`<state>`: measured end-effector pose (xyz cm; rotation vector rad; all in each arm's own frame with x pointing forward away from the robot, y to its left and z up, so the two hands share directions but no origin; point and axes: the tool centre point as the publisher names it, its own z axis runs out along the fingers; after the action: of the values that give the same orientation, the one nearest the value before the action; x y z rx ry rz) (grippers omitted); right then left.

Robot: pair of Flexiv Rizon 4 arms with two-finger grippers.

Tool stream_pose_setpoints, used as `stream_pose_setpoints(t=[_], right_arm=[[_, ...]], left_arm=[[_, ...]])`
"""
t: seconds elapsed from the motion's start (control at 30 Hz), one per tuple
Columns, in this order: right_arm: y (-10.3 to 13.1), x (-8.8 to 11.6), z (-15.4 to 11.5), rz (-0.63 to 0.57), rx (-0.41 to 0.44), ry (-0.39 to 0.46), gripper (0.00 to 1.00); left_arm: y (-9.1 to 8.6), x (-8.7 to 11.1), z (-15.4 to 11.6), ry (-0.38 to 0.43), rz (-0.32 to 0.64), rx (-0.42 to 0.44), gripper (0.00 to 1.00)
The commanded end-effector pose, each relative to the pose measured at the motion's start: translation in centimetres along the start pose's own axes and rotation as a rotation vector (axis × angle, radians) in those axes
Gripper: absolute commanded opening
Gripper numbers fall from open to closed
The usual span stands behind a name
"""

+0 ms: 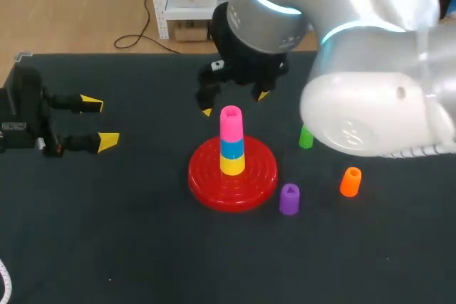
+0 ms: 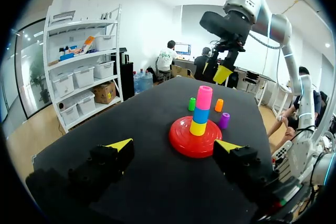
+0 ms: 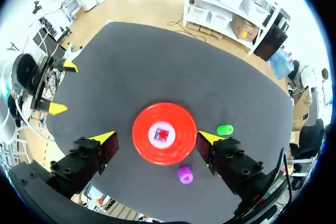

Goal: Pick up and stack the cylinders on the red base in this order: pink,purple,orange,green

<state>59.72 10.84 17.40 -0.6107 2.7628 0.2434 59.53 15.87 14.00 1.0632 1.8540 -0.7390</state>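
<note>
The right pincer [image 1: 234, 103] is spread wide and holds nothing, just above the pink cylinder [image 1: 231, 122]. Its own view sees only the stack's top. The head view shows pink on blue [image 1: 231, 147] on yellow [image 1: 232, 164], on the red base [image 1: 205, 183]. The purple cylinder [image 1: 288, 198], orange cylinder [image 1: 350, 181] and green cylinder [image 1: 306, 137] sit on the tabletop [image 1: 142, 247] nearby. The left pincer [image 1: 100, 122] is spread too, well apart.

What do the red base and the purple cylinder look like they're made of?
The red base looks like moulded plastic with a glossy finish: light glints along its concentric ridges. The purple cylinder is probably plastic too: it has a smooth, evenly coloured surface with a softer sheen, though the look alone can't confirm it.
</note>
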Motion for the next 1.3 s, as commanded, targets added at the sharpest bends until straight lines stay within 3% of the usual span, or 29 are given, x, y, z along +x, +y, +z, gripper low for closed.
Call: stream_pose_setpoints(t=[0.03,0.3,0.77,0.83,1.3], right_arm=[[-0.7,2.6,-1.2,0.004,-0.003,-0.058,1.0],[-2.5,6.1,-1.5,0.025,0.025,-0.048,1.0],[-4.2,10.7,1.5,0.076,0.094,0.009,1.0],[-4.4,11.2,1.9,0.063,0.126,0.005,1.0],[-5.7,12.5,4.6,0.15,0.101,0.066,1.0]], left_arm=[[0.0,0.2,0.2,-0.009,0.003,-0.006,1.0],[0.0,0.2,0.2,-0.009,0.003,-0.006,1.0],[0.0,0.2,0.2,-0.009,0.003,-0.006,1.0],[0.0,0.2,0.2,-0.009,0.003,-0.006,1.0],[0.0,0.2,0.2,-0.009,0.003,-0.006,1.0]])
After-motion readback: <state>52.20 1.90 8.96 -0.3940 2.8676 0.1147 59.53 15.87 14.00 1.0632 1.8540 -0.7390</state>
